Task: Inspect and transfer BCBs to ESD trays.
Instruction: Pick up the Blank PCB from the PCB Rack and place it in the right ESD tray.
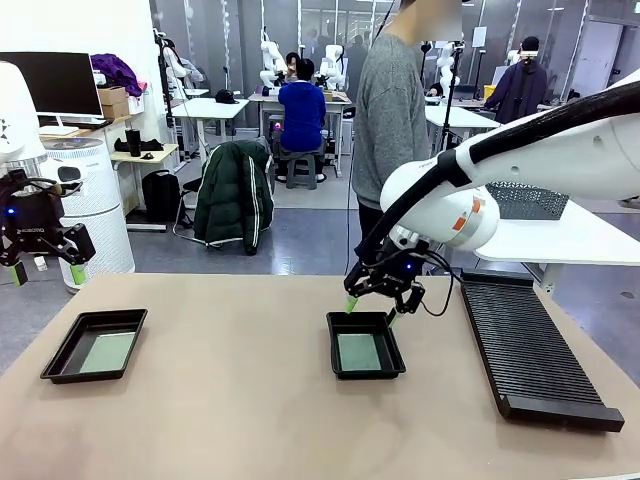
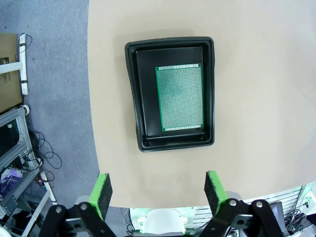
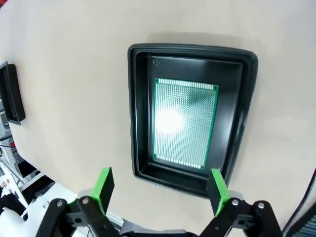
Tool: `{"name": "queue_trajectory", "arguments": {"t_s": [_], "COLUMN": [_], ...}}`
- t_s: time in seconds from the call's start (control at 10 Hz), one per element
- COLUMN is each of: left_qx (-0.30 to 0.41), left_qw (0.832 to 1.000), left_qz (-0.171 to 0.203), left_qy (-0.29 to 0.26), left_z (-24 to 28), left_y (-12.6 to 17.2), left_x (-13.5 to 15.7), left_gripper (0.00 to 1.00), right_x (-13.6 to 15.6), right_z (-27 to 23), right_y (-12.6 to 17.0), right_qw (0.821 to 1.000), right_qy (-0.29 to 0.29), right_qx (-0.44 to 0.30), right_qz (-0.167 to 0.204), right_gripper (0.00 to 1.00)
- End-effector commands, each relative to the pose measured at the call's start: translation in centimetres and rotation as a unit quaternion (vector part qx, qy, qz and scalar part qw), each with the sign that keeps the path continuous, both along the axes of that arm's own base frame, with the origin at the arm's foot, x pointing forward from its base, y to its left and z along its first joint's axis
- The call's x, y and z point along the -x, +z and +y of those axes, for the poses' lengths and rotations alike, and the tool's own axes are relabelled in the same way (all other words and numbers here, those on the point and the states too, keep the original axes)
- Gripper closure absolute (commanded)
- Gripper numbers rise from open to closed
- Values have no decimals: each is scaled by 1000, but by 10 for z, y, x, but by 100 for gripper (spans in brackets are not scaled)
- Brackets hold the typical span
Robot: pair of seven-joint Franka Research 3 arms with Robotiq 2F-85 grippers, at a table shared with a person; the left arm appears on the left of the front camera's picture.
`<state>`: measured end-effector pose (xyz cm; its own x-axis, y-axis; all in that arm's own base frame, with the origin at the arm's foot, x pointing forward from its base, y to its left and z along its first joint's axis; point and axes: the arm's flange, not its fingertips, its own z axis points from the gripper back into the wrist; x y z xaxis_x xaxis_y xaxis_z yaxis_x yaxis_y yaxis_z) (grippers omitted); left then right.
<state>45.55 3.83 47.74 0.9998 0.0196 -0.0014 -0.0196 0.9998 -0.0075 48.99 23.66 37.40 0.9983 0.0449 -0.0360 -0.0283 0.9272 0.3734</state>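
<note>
Two black ESD trays lie on the tan table. The left tray (image 1: pixel 60 358) (image 2: pixel 133 98) holds one green BCB (image 1: pixel 107 352) (image 2: pixel 180 97) lying flat. My left gripper (image 1: pixel 47 272) (image 2: pixel 157 174) hangs open high above and short of that tray, off the table's left end. The middle tray (image 1: pixel 393 345) (image 3: pixel 134 123) holds another BCB (image 1: pixel 358 352) (image 3: pixel 185 123), also flat and gleaming under the light. Just above this tray's far rim hovers my right gripper (image 1: pixel 372 310) (image 3: pixel 160 173), open, with nothing between its green pads.
A long black ribbed rack (image 1: pixel 530 350) lies along the table's right side. A person in a grey sweater (image 1: pixel 392 100) stands at the far edge behind the middle tray. A white air purifier (image 1: pixel 95 210) stands off the left corner. Bare tabletop stretches between the two trays.
</note>
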Motion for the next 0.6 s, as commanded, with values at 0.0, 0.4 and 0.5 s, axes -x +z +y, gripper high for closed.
{"name": "queue_trajectory", "arguments": {"t_s": [0.0, 0.4, 0.5], "left_qx": [0, 0, 0], "left_qw": [1000, 1000, 1000], "left_qz": [-5, -5, -5], "left_qy": [-2, -2, -2], "left_z": [0, 0, 0], "left_y": [-1, -1, -1], "left_x": [0, 0, 0], "left_gripper": [0, 0, 0], "right_x": [-2, 2, 2], "right_z": [5, 3, 2], "right_y": [18, 42, 44], "right_qw": [999, 997, 997], "right_qy": [-1, 1, 3], "right_qx": [32, 64, 67], "right_qz": [18, 31, 33], "right_gripper": [0, 0, 0]}}
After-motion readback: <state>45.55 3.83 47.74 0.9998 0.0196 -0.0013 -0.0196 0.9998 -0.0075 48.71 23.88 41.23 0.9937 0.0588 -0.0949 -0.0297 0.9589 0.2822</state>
